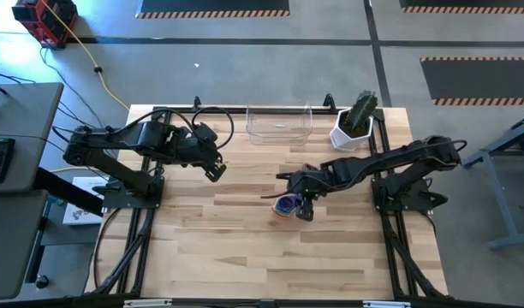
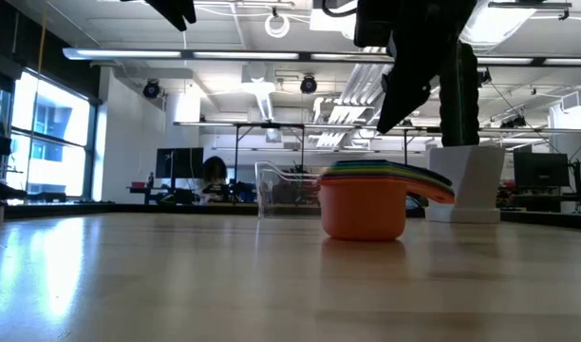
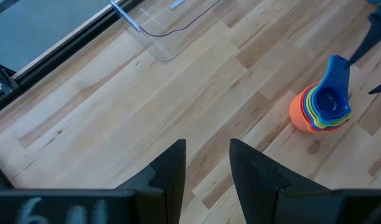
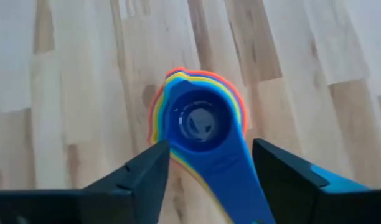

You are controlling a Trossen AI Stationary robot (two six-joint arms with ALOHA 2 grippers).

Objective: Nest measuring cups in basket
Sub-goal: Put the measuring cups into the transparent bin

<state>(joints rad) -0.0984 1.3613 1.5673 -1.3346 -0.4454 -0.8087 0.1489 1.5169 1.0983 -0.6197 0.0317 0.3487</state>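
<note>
**Operator:** Though the nesting looks finished, the stack of small round plastic measuring cups [image 4: 200, 127], orange at the bottom and blue on top, sits on the bare wooden worktop [image 1: 245, 248], not in the clear see-through rectangular plastic basket [image 1: 279, 127], which stands well apart at the far edge.

**Colleague:** How will the stack handle?

**Operator:** I'd judge it light, stiff and a bit slick. The flat handles fan out to one side, so I'd take hold across the outer orange cup's round wall, low down; pinching the blue handle alone might lift only the top cup.

**Colleague:** And the jaws?

**Operator:** My right gripper [image 4: 209, 168] hovers just above the stack, jaws released and spread either side of the blue handle, grasping nothing. My left gripper [image 3: 206, 168] waits over the left side of the worktop, jaws parted and empty.

**Colleague:** Anything you can't make out?

**Operator:** From overhead the right arm covers part of the stack, so I can't count all seven cups. In the low view the stack partly blocks the basket. A white pot with a green cactus [image 1: 356, 120] stands just beside the basket.
</note>
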